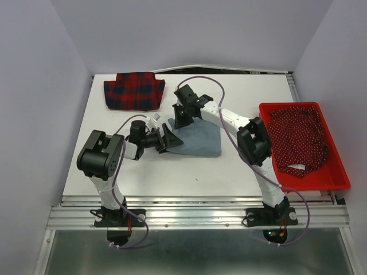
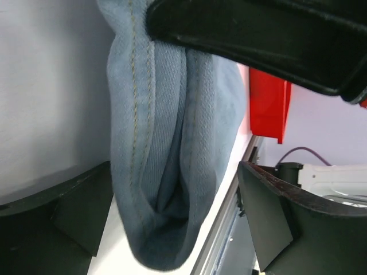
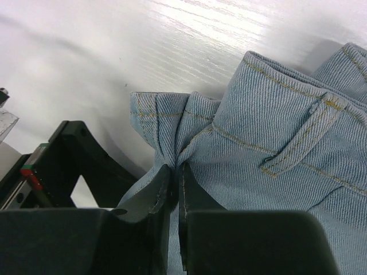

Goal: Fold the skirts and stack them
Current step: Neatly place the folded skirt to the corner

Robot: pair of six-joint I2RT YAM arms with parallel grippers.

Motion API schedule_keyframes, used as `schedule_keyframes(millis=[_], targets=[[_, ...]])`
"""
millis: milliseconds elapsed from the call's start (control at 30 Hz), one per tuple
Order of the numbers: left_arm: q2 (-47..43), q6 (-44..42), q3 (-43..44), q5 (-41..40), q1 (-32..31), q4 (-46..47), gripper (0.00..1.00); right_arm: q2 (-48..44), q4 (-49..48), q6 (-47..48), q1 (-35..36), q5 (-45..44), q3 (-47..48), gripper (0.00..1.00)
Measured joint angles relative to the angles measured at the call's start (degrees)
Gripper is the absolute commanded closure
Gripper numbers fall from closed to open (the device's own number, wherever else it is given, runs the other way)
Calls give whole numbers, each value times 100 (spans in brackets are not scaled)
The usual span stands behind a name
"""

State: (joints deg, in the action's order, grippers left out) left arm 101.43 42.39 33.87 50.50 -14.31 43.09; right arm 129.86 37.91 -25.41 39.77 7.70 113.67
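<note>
Mid-fold, the right gripper [image 3: 175, 172] pinched the denim skirt's [image 1: 200, 141] waistband while the left gripper [image 1: 167, 138] gaped around its edge, likely needing to close next.

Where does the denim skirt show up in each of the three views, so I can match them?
Top external: denim skirt at mid-table.
Left wrist: skirt fills the middle, top to bottom, inside the open left gripper.
Right wrist: skirt at centre and right, edge pinched in the shut right gripper.
Shared landmark: the white table under it, in all three.
</note>
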Motion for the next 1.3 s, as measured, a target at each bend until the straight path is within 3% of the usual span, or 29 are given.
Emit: schedule_keyframes(millis=[133, 333, 600, 700, 767, 800, 833, 900, 933, 1033, 1200, 1300], targets=[[267, 382, 0, -26, -81, 566, 18, 0, -2, -37, 0, 22, 7, 99], [400, 614, 2, -557, -116, 796, 34, 0, -13, -173, -26, -48, 212, 99], [697, 780, 267, -933, -184, 1045, 35, 2, -190, -343, -90, -94, 328, 100], [820, 890, 291, -973, -212, 1290, 44, 2, -227, -400, -129, -107, 328, 99], [833, 903, 304, -1025, -227, 1373, 55, 2, -234, -407, -142, -109, 328, 85], [833, 861, 332, -1038, -232, 1360, 58, 2, -234, -404, -144, -111, 328, 58], [833, 817, 380, -1054, -236, 1276, 71, 2, -240, -411, -151, -131, 328, 42], [831, 560, 560, -1182, -236, 962, 84, 2, -254, -426, -201, -122, 328, 26], [828, 293, 782, -1325, -238, 518, 92, 2, -275, -398, -243, -125, 330, 13], [828, -450, 1403, -1681, -256, -601, 100, 2, -299, -330, -352, -142, 330, 0], [905, -2127, 3224, -2793, -313, -2903, 100, -116, -310, -101, -778, -337, 295, 0], [975, -3082, 4050, -3407, -328, -3672, 100, -468, -319, 55, -1204, -455, 111, 0]])
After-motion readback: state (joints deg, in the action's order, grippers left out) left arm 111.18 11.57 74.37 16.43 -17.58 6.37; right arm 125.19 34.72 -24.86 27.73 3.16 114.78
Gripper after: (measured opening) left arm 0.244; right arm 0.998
